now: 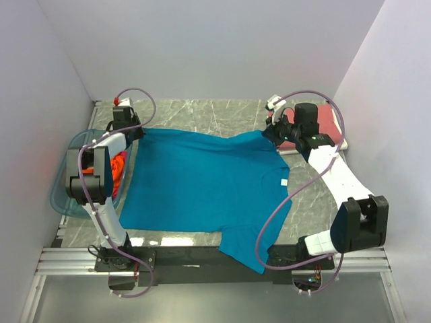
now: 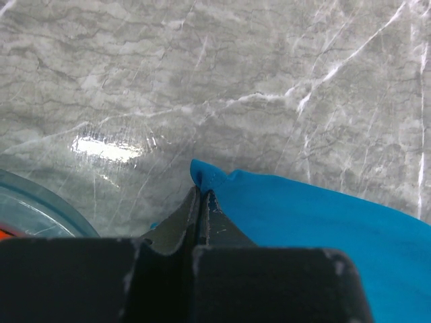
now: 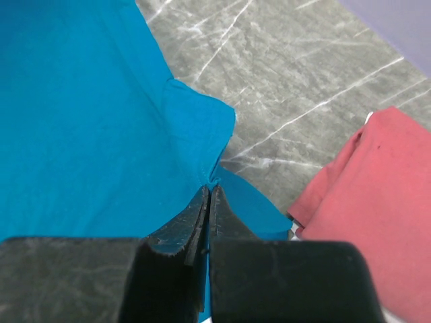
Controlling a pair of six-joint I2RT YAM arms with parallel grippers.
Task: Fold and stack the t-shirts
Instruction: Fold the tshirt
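Observation:
The teal blue t-shirt (image 1: 202, 185) lies spread across the marble table, one sleeve hanging over the near edge. My left gripper (image 1: 138, 131) is shut on its far left corner (image 2: 205, 176). My right gripper (image 1: 273, 134) is shut on its far right part, pinching the cloth (image 3: 195, 134) at a seam. The dusty red t-shirt (image 1: 323, 121) lies folded at the far right and shows in the right wrist view (image 3: 377, 202). The bright orange t-shirt (image 1: 118, 169) sits in the tub, mostly hidden by my left arm.
A translucent blue plastic tub (image 1: 67, 182) stands at the left table edge; its rim shows in the left wrist view (image 2: 40, 202). Bare marble (image 1: 209, 114) lies behind the teal shirt. White walls close in the back and both sides.

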